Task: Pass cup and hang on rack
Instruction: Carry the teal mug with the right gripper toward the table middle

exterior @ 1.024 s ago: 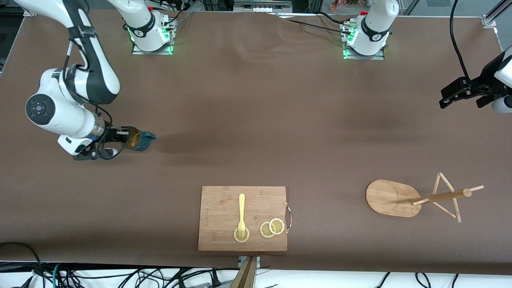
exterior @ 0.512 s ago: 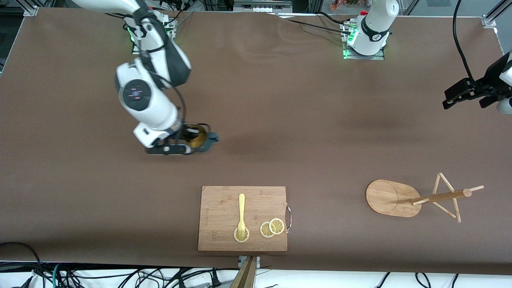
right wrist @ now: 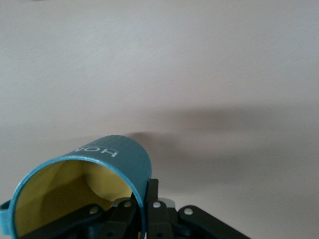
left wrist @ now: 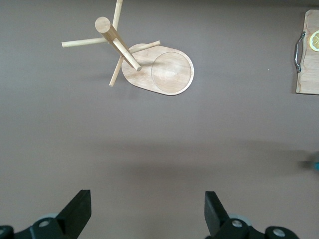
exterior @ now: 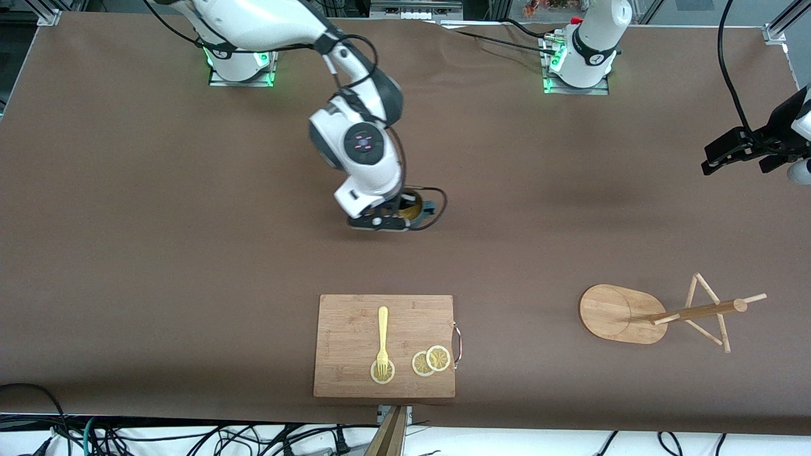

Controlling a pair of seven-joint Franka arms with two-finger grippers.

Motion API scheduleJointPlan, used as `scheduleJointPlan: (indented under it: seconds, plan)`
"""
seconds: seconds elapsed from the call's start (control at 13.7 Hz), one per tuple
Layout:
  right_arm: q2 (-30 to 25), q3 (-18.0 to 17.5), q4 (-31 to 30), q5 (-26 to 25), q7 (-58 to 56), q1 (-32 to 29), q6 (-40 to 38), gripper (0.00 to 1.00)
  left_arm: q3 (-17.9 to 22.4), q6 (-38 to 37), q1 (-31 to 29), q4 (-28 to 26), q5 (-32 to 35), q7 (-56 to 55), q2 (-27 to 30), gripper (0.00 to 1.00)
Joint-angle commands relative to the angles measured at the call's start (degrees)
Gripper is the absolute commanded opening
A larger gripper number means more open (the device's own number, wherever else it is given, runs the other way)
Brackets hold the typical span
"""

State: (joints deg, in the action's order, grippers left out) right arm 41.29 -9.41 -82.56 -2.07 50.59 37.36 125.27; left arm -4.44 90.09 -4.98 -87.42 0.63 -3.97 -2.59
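Observation:
The dark teal cup (exterior: 415, 209) with a yellowish inside hangs in my right gripper (exterior: 405, 212), held up over the middle of the table. In the right wrist view the cup (right wrist: 99, 174) lies tilted and my right gripper (right wrist: 142, 204) is shut on its rim wall, one finger inside and one outside. The bamboo rack (exterior: 659, 311) stands toward the left arm's end, nearer the front camera; it also shows in the left wrist view (left wrist: 144, 62). My left gripper (exterior: 728, 149) is open and empty, up in the air at the table's edge, its fingers (left wrist: 75, 214) wide apart.
A rectangular wooden cutting board (exterior: 345, 329) lies near the table's front edge with a yellow fork (exterior: 383, 339) and lemon slices (exterior: 431, 361) on it. Its handle end shows in the left wrist view (left wrist: 309, 55). Cables hang by the left arm.
My right arm has swung from its own end of the table toward the middle, carrying the cup. The left gripper has barely moved.

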Motion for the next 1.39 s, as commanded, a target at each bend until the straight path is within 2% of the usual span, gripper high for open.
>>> scheduleJointPlan:
  seconds: [0.0, 0.59, 0.66, 0.73, 0.8, 1.1, 1.32]
  plan:
    - [3.53, 0.80, 3.20, -2.67, 2.32, 3.06, 2.26, 0.00, -0.31, -0.26, -0.55, 1.55, -0.54, 0.54, -0.57, 1.00]
    - [6.08, 1.33, 3.20, -2.06, 5.46, 4.04, 4.37, 0.00, -0.31, -0.26, -0.55, 1.55, -0.89, 0.45, -0.57, 1.00]
    - [6.08, 1.24, 3.20, -2.15, 8.26, 4.13, 4.37, 0.09, -0.31, -0.26, -0.55, 1.55, -0.81, 0.36, -0.57, 1.00]
    - [6.08, 1.24, 3.20, -2.32, 9.42, 4.39, 4.37, 0.67, -0.39, -0.26, -0.55, 1.55, -0.81, 0.36, -0.57, 1.00]
    - [5.91, 1.32, 3.20, -2.76, 9.35, 5.09, 4.29, 1.00, -0.31, -0.26, -0.55, 1.55, -0.72, 0.45, -0.57, 1.00]
    - [1.53, 1.41, 3.20, -1.97, 8.64, 4.48, 2.36, 1.00, -0.31, -0.18, -0.73, 1.55, -0.63, 0.36, -0.75, 1.00]
    - [-4.88, 1.59, 3.20, -1.80, 8.21, 2.29, -4.48, 1.00, -0.31, -0.18, -0.73, 1.55, -0.37, -0.08, -0.92, 1.00]
